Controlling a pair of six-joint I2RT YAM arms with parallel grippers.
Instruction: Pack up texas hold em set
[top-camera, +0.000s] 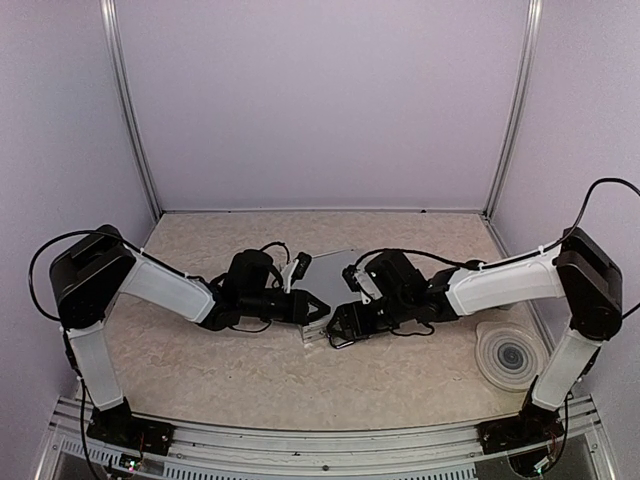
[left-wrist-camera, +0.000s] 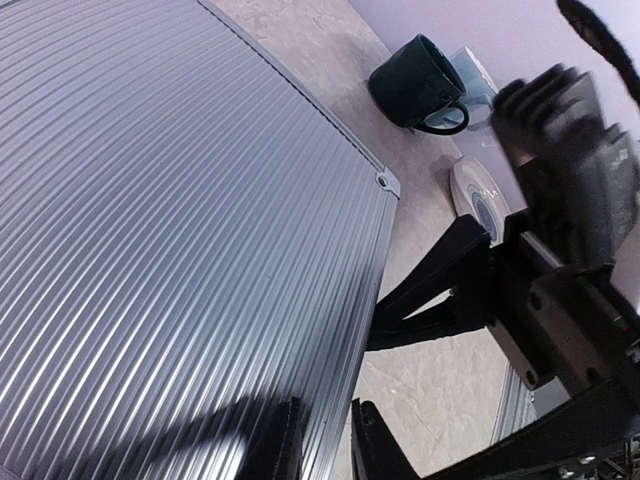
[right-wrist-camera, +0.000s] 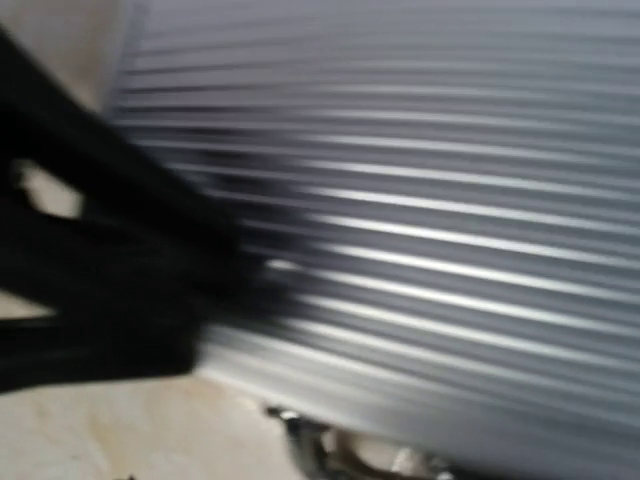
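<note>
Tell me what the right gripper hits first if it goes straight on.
Most likely the ribbed silver case: it fills the wrist view ahead of the right gripper. The picture is blurred, so how near is unclear.

The case (top-camera: 332, 262) lies mid-counter (top-camera: 250, 375), the left pincer (top-camera: 318, 310) and right pincer (top-camera: 342, 325) at its front edge. A coaster (top-camera: 511, 354) lies well to its right. Two mugs (left-wrist-camera: 430, 85) stand side by side near the coaster.

I had bare wall (top-camera: 400, 235) at upper frame; left gripper (top-camera: 318, 310) and right gripper (top-camera: 340, 326) crowded the case (top-camera: 332, 264) mid-frame.
</note>
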